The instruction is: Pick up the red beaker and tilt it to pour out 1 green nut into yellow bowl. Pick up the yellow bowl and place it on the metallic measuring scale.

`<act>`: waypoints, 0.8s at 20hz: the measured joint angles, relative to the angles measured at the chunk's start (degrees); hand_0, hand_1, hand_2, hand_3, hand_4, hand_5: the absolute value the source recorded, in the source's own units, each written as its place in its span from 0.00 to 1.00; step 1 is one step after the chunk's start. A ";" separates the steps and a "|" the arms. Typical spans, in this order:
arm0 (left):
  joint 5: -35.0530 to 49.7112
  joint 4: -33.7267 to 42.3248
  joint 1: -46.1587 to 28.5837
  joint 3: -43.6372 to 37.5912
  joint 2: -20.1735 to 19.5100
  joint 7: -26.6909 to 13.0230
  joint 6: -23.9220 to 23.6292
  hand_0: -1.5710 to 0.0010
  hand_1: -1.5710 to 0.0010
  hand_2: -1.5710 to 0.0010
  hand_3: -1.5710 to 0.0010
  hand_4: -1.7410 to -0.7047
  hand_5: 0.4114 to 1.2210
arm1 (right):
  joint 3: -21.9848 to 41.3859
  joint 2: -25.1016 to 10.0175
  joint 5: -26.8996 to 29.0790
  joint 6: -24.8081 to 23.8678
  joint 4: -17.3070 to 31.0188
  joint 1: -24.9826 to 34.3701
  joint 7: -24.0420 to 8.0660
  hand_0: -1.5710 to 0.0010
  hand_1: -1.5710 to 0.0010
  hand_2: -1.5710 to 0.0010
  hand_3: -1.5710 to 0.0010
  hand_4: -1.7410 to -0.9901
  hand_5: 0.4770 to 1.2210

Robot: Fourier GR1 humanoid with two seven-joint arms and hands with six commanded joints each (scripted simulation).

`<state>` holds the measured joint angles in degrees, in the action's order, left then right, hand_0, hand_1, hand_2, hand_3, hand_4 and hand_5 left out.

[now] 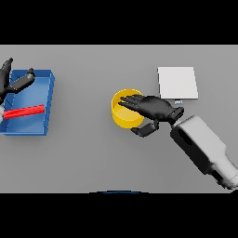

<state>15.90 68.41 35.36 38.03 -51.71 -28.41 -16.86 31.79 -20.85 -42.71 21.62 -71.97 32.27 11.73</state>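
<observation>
Reaching over the bowl (124, 116), the right hand (152, 108) lies across its right side, fingers stretched over the rim and the thumb low beside the outer wall. The fingers look relaxed, not clamped, so I take the hand as open and not yet gripping. The bowl stands upright on the table (93, 158), near the middle. Whether a nut lies inside it cannot be told; the hand covers much of the opening and what shows is plain yellow.

Just right of the hand and a little further back sits the scale (177, 82), a pale square plate, apart from the bowl.

Far to the left is a blue tray (50, 83). A red thing (24, 112) lies flat in it; if that is the beaker, it is on its side and no hand holds it. The left hand (10, 80) shows at the tray's far left corner, fingers loosely spread, holding nothing.

Judging by this, the step in hand is the second one: taking up the bowl. The next move calls for closing fingers and thumb on the rim and wall, lifting it level, carrying it the short way right and back, and setting it down square on the scale.
</observation>
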 measured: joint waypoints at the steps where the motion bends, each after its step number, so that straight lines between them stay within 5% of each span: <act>1: -0.03 -0.15 0.05 0.21 0.41 -0.23 -0.02 1.00 1.00 1.00 1.00 0.91 0.40 | 0.31 0.36 -0.13 0.52 0.74 1.17 -0.12 1.00 1.00 1.00 1.00 0.64 0.27; 11: -0.39 -1.24 0.52 0.15 0.71 0.35 0.03 1.00 1.00 1.00 1.00 0.91 0.39 | 4.46 1.21 -2.75 5.16 6.25 5.24 -0.56 1.00 1.00 1.00 1.00 0.58 0.32; 14: -0.19 -1.14 0.57 -0.03 0.62 0.78 0.13 1.00 1.00 1.00 1.00 0.92 0.39 | 4.82 2.84 -3.02 5.64 7.66 6.43 -2.30 0.99 0.97 0.96 0.94 0.54 0.41; 16: -0.07 -1.66 0.80 -0.31 0.41 1.11 0.51 1.00 1.00 1.00 1.00 0.91 0.38 | 5.71 2.72 -3.94 5.86 7.50 6.44 -2.88 0.84 0.85 0.85 0.84 0.47 0.57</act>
<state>15.84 66.75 36.16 37.72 -51.30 -27.30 -16.35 37.50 -18.13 -46.65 27.49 -64.48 38.71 8.85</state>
